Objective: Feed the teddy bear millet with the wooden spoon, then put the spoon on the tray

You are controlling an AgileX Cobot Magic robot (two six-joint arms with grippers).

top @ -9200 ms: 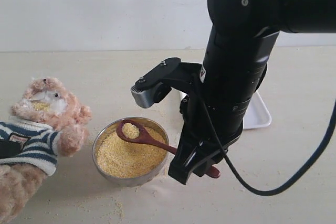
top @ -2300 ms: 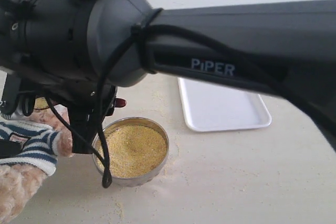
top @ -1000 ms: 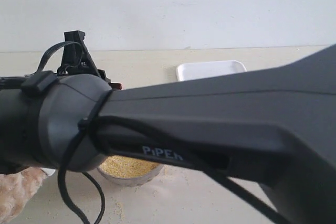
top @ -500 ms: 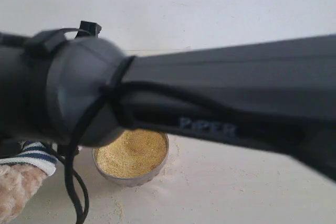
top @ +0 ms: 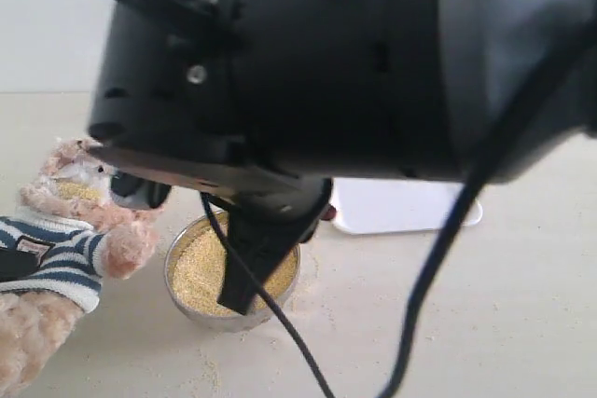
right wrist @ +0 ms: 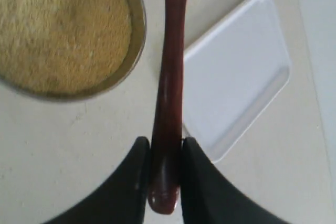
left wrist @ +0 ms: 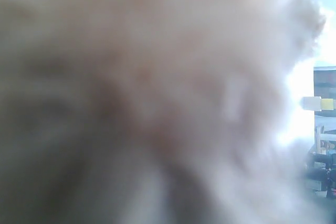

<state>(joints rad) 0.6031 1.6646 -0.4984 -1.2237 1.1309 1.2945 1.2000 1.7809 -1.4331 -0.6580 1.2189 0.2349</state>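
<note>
My right gripper [right wrist: 165, 148] is shut on the end of the wooden spoon [right wrist: 170, 61], a dark red-brown handle running away from the jaws; the spoon's bowl is cut off by the frame edge. The handle hangs over the gap between the metal bowl of millet [right wrist: 63, 30] and the white tray [right wrist: 239, 72]. In the exterior view the teddy bear [top: 65, 221] leans at the left with millet on its muzzle, beside the millet [top: 196, 267]. Blurred bear fur [left wrist: 157, 77] fills the left wrist view and hides the left jaws.
My right arm [top: 354, 72] bulks across most of the exterior view and covers part of the tray [top: 410, 207]. Loose grains lie scattered on the beige table [top: 448, 323] around the bowl. A pale wall stands behind.
My right arm has swung away from the bear's face toward the bowl and tray, carrying the spoon. The bear's head shows again.
</note>
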